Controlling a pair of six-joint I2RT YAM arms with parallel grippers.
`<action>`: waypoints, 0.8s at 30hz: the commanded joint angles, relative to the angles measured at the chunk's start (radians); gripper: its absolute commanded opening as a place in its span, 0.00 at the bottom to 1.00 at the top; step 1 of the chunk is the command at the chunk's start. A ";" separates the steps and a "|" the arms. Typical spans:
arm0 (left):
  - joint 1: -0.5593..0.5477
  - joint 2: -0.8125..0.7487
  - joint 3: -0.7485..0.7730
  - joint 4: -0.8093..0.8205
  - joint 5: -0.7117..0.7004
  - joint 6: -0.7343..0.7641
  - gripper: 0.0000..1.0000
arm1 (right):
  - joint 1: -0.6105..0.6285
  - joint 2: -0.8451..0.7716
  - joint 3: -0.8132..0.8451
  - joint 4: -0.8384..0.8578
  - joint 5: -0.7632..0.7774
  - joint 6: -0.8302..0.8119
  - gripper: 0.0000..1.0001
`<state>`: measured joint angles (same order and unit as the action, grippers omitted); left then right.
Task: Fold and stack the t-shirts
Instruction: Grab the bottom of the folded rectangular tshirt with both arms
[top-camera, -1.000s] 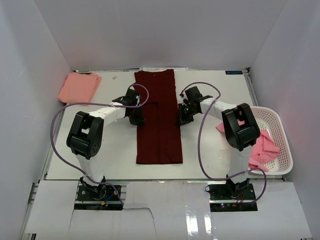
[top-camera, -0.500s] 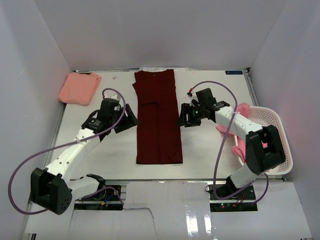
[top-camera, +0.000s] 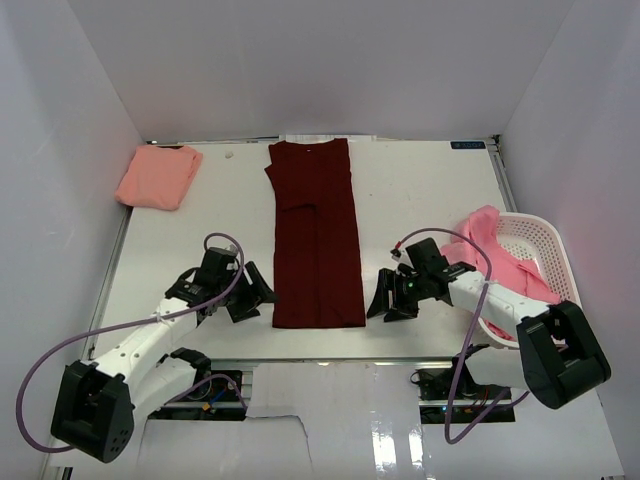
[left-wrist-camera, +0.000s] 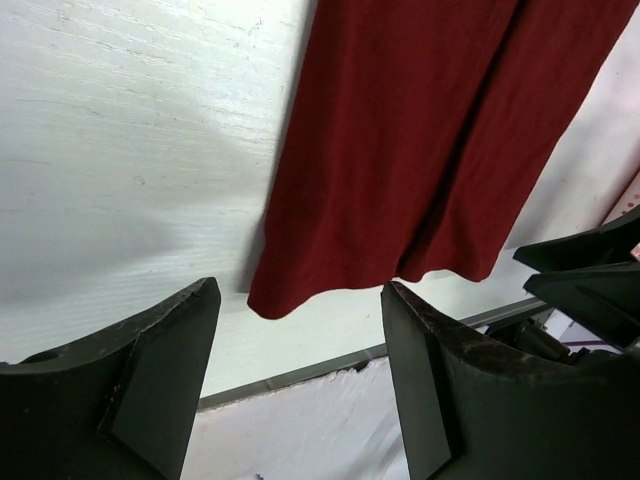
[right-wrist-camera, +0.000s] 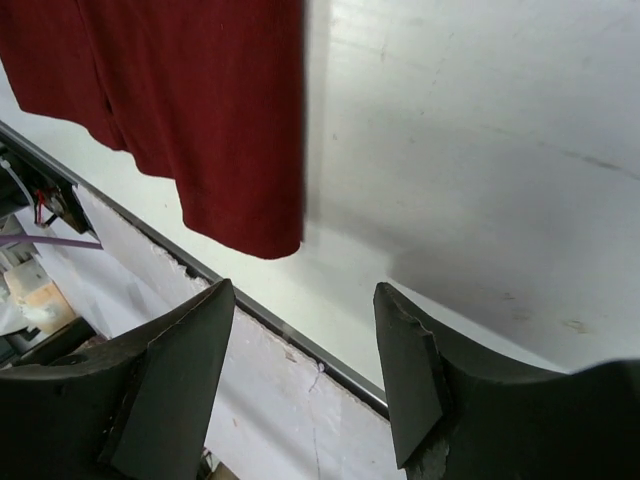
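Jaws apart on both — left gripper (top-camera: 261, 297) and right gripper (top-camera: 380, 303) flank the near hem of the maroon t-shirt (top-camera: 316, 235), stretched from the desk's far edge toward its near edge.

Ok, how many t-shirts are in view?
3: dark maroon cotton shirt flat at centre; folded salmon shirt far left; bright pink shirt draped over the white mesh basket, where more may hide.
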<state>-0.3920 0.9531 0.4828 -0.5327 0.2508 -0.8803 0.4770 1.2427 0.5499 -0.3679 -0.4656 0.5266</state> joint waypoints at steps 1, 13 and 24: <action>0.001 0.027 -0.027 0.051 0.044 -0.008 0.76 | 0.050 -0.006 -0.037 0.079 -0.025 0.062 0.64; -0.001 0.145 -0.130 0.203 0.050 -0.049 0.77 | 0.109 0.098 -0.076 0.279 -0.007 0.180 0.65; -0.013 0.179 -0.162 0.217 0.036 -0.065 0.76 | 0.124 0.193 -0.061 0.322 0.022 0.188 0.42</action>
<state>-0.3973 1.1107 0.3763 -0.2535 0.3614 -0.9665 0.5926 1.4109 0.4931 -0.0399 -0.5194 0.7296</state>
